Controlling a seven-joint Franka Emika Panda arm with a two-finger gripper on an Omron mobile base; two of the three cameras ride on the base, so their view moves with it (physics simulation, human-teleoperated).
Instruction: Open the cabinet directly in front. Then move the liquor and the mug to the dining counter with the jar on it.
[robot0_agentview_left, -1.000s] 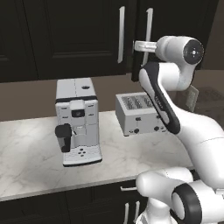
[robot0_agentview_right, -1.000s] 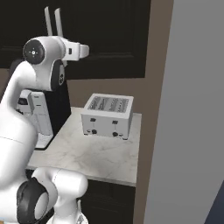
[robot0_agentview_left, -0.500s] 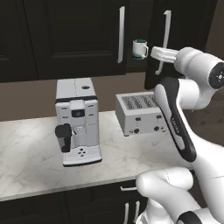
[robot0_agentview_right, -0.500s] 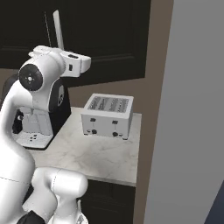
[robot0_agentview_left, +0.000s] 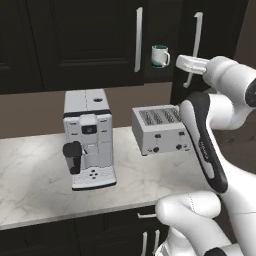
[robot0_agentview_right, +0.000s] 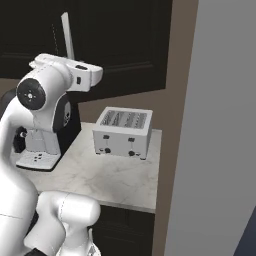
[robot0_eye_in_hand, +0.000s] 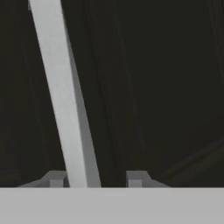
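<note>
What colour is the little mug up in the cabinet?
The mug is teal-green with a pale whitish outside, clearest in the left base view.

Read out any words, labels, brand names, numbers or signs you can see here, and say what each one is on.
No text can be read anywhere.
The boxy silver coffee machine has buttons and a small dark panel, too blurred to show any marking.
The silver four-slot toaster carries dark knobs, no legible label.

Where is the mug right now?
In the left base view, the mug sits inside the cabinet, in the dark gap between its two silver handles, above the toaster.
</note>
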